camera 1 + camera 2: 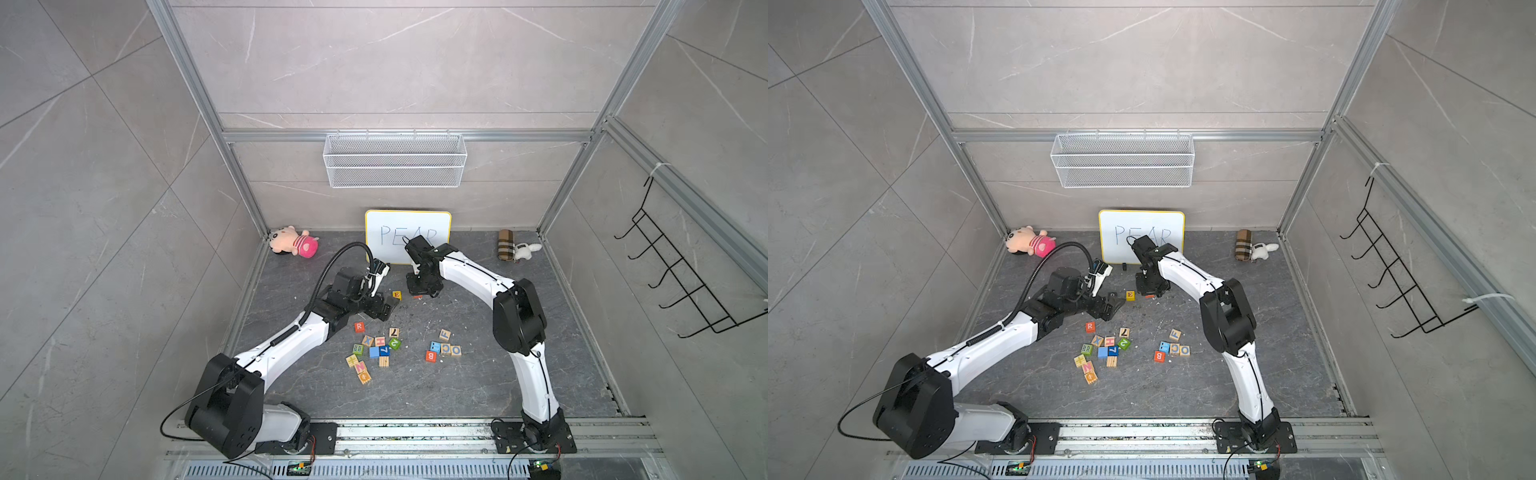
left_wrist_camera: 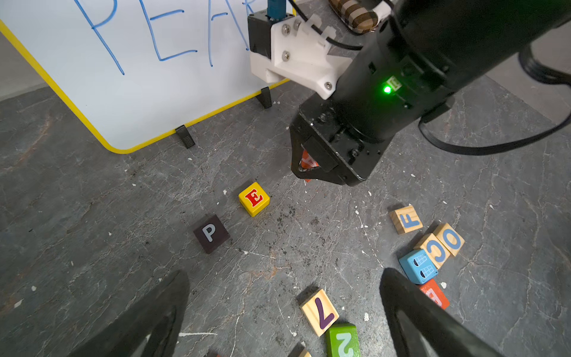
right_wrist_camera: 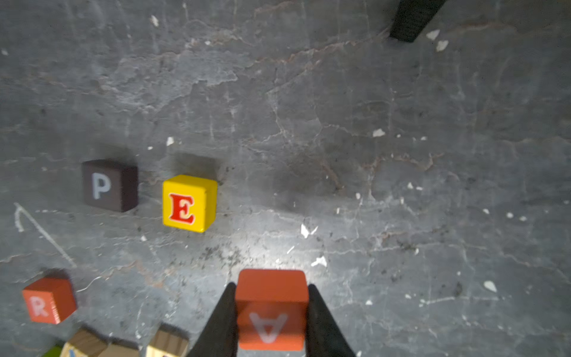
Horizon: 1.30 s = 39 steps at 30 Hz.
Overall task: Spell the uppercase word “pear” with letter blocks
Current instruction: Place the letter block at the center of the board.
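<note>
Right end effector (image 3: 271,289) clamped on the orange-red A block (image 3: 272,321), pointing down, low over the counter (image 3: 401,154). Can't tell if the block touches it. E block (image 3: 189,203) is near, between A and the P block (image 3: 109,184); small gap between P and E. Left end effector (image 2: 284,287) wide open, empty, hovering near P. R block (image 3: 49,299) lies apart, at the edge of the loose pile (image 1: 374,352).

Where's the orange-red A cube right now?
In the right wrist view, the orange-red A cube is clamped in the right gripper, right of the yellow E cube.
</note>
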Each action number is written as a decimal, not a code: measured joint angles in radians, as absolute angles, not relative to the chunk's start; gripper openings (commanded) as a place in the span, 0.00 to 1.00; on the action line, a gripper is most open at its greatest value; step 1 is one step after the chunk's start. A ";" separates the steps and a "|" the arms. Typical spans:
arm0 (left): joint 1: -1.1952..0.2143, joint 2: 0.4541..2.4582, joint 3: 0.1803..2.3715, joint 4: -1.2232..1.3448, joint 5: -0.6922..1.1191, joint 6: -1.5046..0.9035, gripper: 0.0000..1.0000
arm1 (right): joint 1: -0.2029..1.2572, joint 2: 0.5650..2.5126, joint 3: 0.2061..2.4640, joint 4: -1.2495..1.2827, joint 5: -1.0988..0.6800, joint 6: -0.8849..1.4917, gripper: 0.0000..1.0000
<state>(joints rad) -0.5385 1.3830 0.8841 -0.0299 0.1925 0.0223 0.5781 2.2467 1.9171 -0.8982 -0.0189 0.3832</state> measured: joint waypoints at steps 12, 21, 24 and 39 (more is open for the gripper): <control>-0.534 1.494 0.887 0.006 0.185 -0.036 0.99 | 0.589 2.346 2.039 -0.926 -0.001 0.369 0.29; -0.534 1.494 0.898 0.006 0.184 -0.047 0.99 | 0.589 2.402 2.076 -0.944 0.031 0.369 0.29; -0.534 1.493 0.898 0.007 0.184 -0.050 0.99 | 0.589 2.421 2.082 -0.947 0.030 0.369 0.29; -0.534 1.470 0.898 0.006 0.181 -0.053 0.99 | 0.595 2.429 2.089 -0.949 0.035 0.362 0.65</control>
